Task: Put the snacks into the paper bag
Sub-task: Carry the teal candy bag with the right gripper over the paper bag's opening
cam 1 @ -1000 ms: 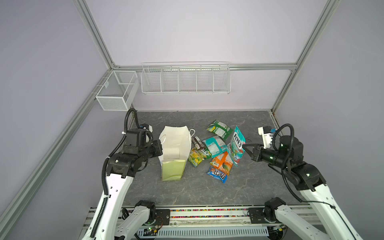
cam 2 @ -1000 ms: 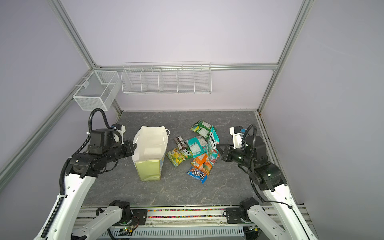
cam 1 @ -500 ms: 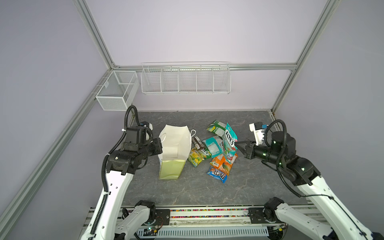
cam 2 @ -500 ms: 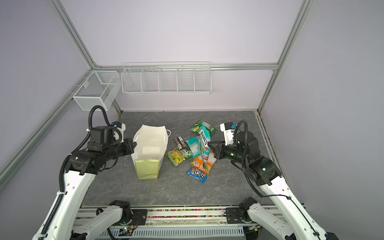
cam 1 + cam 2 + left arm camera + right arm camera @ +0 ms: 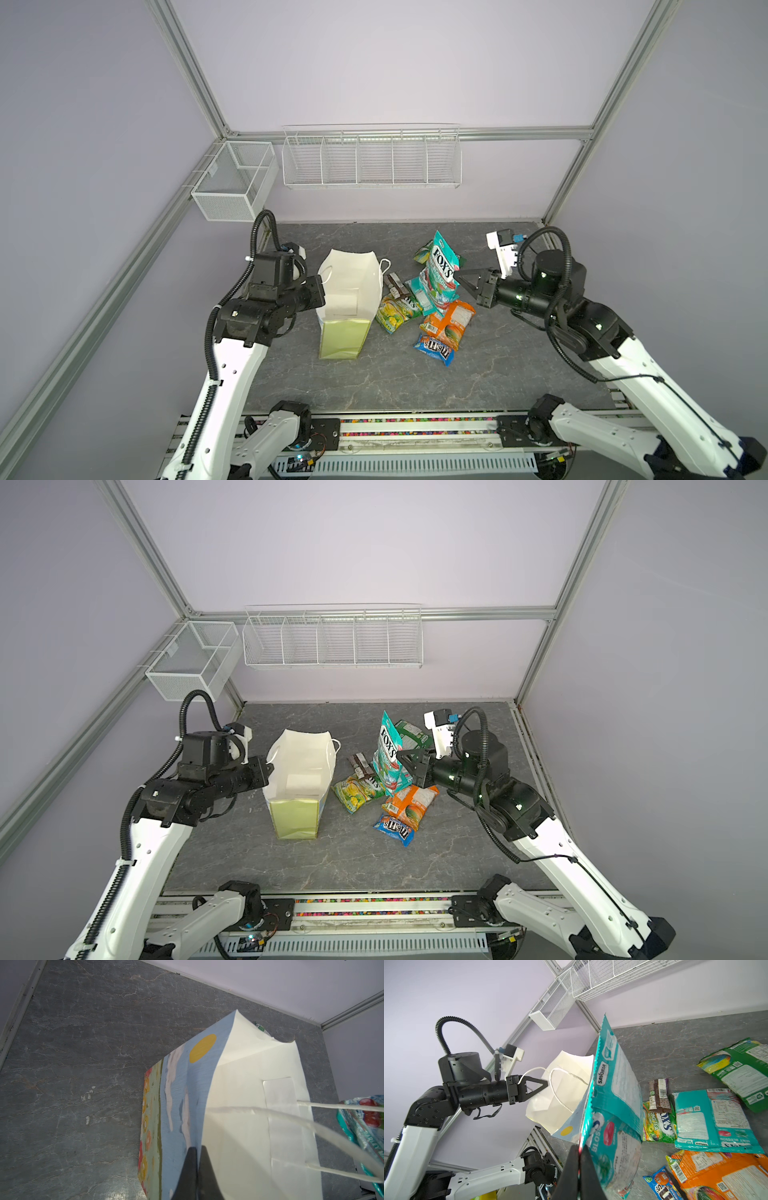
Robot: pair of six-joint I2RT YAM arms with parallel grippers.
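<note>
The paper bag [image 5: 349, 291] [image 5: 301, 771] stands open, showing its white inside. My left gripper [image 5: 321, 291] [image 5: 197, 1148] is shut on its left rim, beside a cord handle. My right gripper [image 5: 460, 276] [image 5: 579, 1147] is shut on the edge of the teal-red Fox's packet [image 5: 438, 266] [image 5: 614, 1105], held upright in the air to the right of the bag. On the table below lie other snacks: a teal packet [image 5: 424, 297], a yellow-green packet [image 5: 395, 311], a dark brown bar [image 5: 395, 284], an orange packet [image 5: 449, 322], a blue M&M's packet [image 5: 434, 348] and a green packet [image 5: 411, 735].
A long white wire basket [image 5: 372, 160] hangs on the back wall and a smaller one [image 5: 235, 180] on the left frame rail. The arms' base rail [image 5: 415, 422] runs along the table's front edge.
My right gripper has lifted the Fox's packet and carried it leftward, toward the bag, over the pile. The left gripper keeps its hold on the bag rim, shifted only slightly.
</note>
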